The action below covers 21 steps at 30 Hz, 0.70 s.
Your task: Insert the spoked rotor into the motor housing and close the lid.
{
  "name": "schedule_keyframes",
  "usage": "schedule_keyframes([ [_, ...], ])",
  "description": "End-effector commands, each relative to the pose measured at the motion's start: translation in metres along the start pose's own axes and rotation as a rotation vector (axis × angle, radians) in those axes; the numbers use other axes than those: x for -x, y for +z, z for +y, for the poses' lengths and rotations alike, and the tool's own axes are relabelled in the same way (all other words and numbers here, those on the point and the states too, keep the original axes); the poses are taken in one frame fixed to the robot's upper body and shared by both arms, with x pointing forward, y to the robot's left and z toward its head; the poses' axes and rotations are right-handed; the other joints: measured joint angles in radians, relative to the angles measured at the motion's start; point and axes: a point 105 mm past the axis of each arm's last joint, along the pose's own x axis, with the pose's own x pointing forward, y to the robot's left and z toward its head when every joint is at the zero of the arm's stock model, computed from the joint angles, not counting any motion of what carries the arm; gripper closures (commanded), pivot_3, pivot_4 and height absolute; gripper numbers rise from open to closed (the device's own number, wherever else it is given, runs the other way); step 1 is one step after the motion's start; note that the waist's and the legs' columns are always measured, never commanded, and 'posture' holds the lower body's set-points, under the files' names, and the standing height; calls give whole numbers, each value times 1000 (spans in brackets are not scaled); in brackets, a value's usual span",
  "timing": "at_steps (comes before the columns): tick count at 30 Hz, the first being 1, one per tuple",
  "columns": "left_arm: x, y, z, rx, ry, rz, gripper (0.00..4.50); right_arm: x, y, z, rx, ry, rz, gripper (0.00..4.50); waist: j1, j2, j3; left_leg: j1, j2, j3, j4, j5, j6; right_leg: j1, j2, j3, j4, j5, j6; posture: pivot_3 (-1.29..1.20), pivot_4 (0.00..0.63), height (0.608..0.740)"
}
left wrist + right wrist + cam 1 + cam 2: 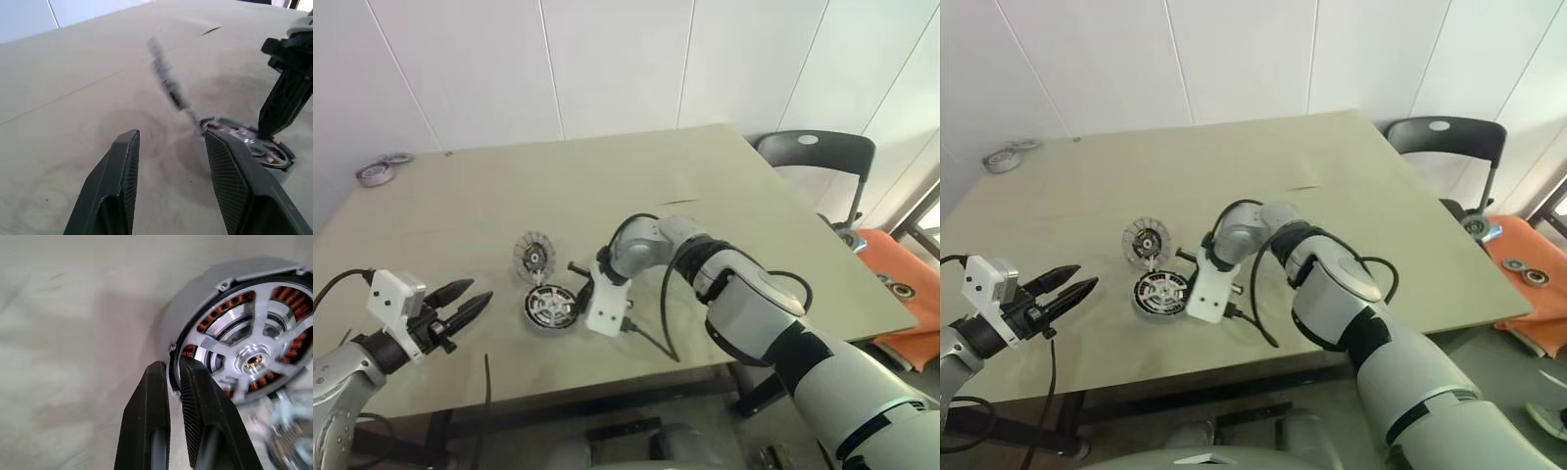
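A: Counts? Fast.

B: One spoked rotor [254, 360], sitting in the one motor housing [234, 289], copper windings showing through the spokes. One grey toothed disc [535, 256] standing tilted up from the housing's far edge. One tape roll [374, 173] at the far left corner. One black chair [818, 157] past the far right corner. Two grippers.

A: Where is the housing sitting?

B: Near-centre of the table, slightly left, a little back from the near edge.

A: Right gripper [175, 382]?

B: Pointing steeply down at the housing's right side. Fingers are pinching narrow on the dark rim of the spoked rotor, one finger outside, one inside the rim.

A: Left gripper [470, 299]?

B: Hovering at the near left, well apart from the housing, pointing toward it. Fingers are standing partly apart, holding nothing.

A: Room for moving?

B: Far half and right side of the table are lying bare. Bare table between the left gripper and the housing. A black cable [656, 338] is looping from the right wrist back up to the right arm.
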Motion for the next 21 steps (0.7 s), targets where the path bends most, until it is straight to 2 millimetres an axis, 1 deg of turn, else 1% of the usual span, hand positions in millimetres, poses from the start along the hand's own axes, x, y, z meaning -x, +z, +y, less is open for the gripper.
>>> schedule_keyframes([
  [1,-3,8,1,-35,-2,-26,2237,23,-5,-12,-220,51,-22,4420,4,2,1,0,0,-1,0,0,0,0,0,-1,0,0,0,0,0,740],
  [2,-4,8,1,-34,-5,-27,2237,24,-8,-11,-283,67,-17,4420,5,2,2,0,-1,-1,0,0,0,1,-1,-1,-1,0,0,0,0,740],
  [6,-7,7,0,-31,-13,-30,2237,26,-15,-3,-433,124,14,4420,4,3,2,0,-1,-1,0,0,0,1,-1,-1,-1,0,0,0,0,740],
  [11,-9,6,0,-30,-17,-30,2237,28,-21,9,-514,189,48,4420,5,3,2,-2,-1,-2,0,0,0,-1,-1,-2,-1,0,0,0,0,740],
  [15,-11,7,1,-30,-23,-32,2237,32,-22,21,-550,261,63,4420,10,3,2,-2,-2,-2,0,0,0,-1,-2,-2,-1,0,0,0,0,740],
  [21,-17,7,2,-29,-37,-39,2237,41,-22,37,-519,330,70,4420,30,2,1,-3,-2,-2,0,0,0,-1,-2,-2,-2,0,0,0,0,740],
])
